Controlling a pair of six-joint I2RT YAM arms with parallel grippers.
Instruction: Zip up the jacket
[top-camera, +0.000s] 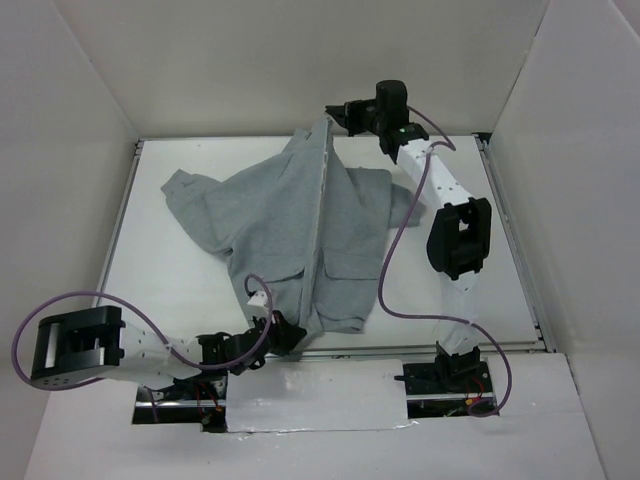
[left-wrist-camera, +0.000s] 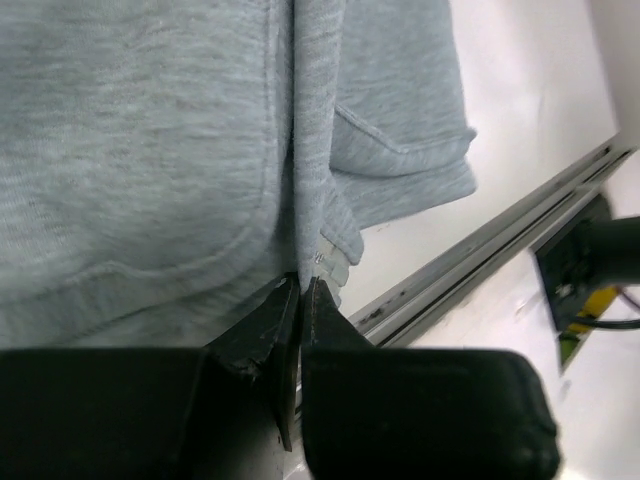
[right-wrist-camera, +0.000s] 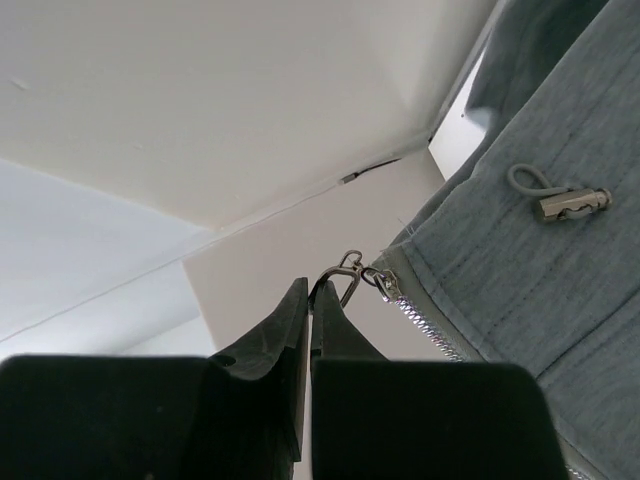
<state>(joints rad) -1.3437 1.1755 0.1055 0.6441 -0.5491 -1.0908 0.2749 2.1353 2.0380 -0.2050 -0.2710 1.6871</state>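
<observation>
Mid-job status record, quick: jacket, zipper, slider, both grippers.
jacket: spread on table, collar far, hem near
zipper: looks closed from hem to collar
slider: at collar top
left gripper: shut on jacket at zipper's bottom end
right gripper: shut on zipper pull

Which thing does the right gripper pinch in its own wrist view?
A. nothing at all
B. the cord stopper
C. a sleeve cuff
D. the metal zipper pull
D: the right gripper is shut on the ring of the metal zipper pull at the top edge of the jacket, while the cord stopper lies apart from it.
</observation>
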